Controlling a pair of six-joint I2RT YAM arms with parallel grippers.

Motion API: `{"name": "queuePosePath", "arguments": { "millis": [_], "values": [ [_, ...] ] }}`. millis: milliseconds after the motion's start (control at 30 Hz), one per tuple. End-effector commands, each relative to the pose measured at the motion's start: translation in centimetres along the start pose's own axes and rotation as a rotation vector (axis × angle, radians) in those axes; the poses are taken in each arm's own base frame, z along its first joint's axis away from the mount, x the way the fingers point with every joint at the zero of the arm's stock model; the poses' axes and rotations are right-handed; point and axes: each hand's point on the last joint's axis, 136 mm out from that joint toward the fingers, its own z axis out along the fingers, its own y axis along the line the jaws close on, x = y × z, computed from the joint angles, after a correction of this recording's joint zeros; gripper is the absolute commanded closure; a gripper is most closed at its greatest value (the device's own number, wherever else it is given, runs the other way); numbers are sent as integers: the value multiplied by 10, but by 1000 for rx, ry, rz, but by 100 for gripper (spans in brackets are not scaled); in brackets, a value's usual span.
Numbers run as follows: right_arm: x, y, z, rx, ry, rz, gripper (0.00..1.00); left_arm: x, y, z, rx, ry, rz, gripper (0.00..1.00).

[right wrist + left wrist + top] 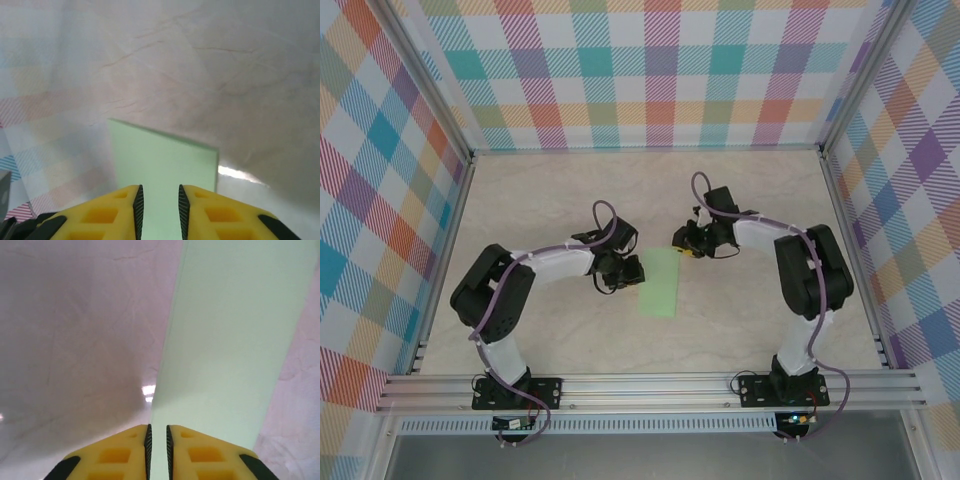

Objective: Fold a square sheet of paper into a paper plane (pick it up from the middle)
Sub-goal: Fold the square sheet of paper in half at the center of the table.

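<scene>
Paper (660, 283), a long green strip, lies mid-frame running top to bottom, left end effector (631, 269) at its left edge, right end effector (680, 242) at its top, both slightly parted, gripping nothing.

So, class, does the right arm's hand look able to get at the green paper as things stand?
Probably yes: the right hand sits at the green paper's far end, jaws slightly apart, nothing lying between; the left hand is at its other side.

One paper sheet (660, 285), two arms (552, 262) (768, 234), two pincers (636, 273) (680, 244)
</scene>
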Motion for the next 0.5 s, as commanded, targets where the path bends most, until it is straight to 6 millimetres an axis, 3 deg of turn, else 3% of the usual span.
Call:
{"name": "queuePosePath", "arguments": {
  "millis": [0,167,300,367,467],
  "values": [
    [9,13,-32,6,-60,-37,64,-3,-6,-34,23,-50,12,74],
    [60,-7,-39,64,-50,28,50,4,-4,-42,148,-32,-52,61],
    [97,-22,-35,86,-3,85,52,6,-4,-37,234,-6,-94,54],
    [108,-27,-35,111,-6,108,56,7,-6,-34,265,15,-110,53],
    [115,-20,-41,103,-46,95,54,6,-8,-32,276,25,-115,52]
  ]
}}
